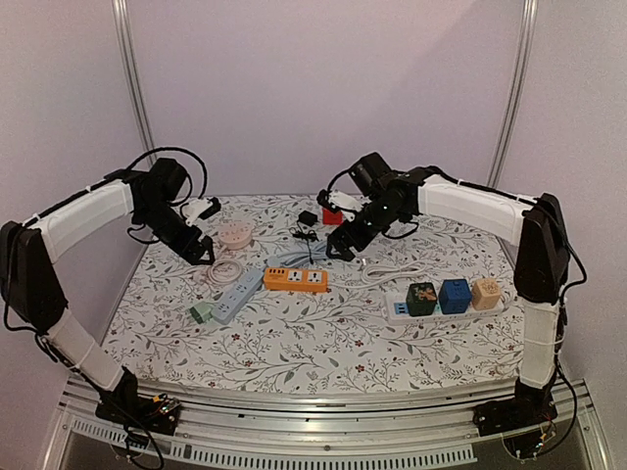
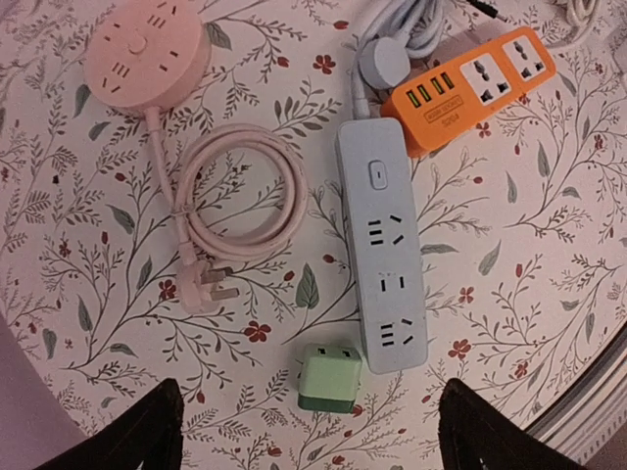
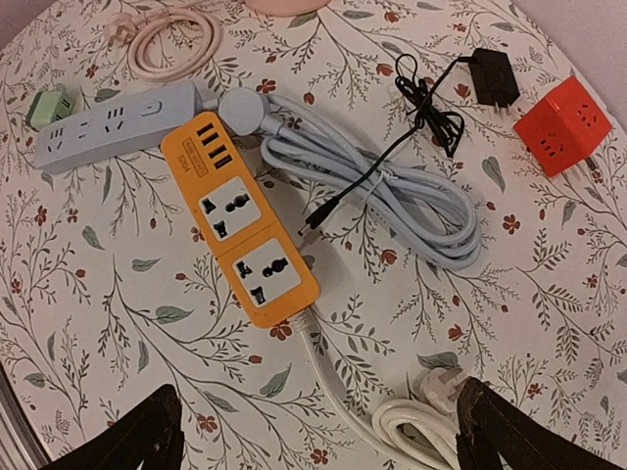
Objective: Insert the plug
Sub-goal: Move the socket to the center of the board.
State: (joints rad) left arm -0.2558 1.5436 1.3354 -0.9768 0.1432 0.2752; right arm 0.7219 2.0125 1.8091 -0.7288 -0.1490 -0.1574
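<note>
Left wrist view: nearest, a green adapter (image 2: 330, 377) sits just beside the grey strip's (image 2: 382, 245) near end. The pink plug (image 2: 208, 289) lies loose on the table (image 2: 509, 245) left of that strip, its round socket (image 2: 145, 54) farther back. Far right lies an orange strip (image 2: 470, 83). Left pincer (image 1: 201, 250) and right pincer (image 1: 338, 247) both gape apart, empty.

Robot test station in a laboratory, not a domestic room. Two white-sleeved, black-jointed robot arms, left (image 1: 88, 220) and right (image 1: 470, 206), are bolted to a slotted aluminium base rail (image 1: 323, 419) along the near table edge. Bare pale lilac wall panels (image 1: 323, 88) enclose the station, with a slanted silver metal pole (image 1: 132, 73) at the rear left. The floral-print tablecloth (image 1: 294, 348) carries laid-out test pieces: an orange rectangular power strip (image 1: 295, 279), a pale blue-grey power strip (image 1: 238, 296) and a round pink socket hub (image 1: 235, 233).
</note>
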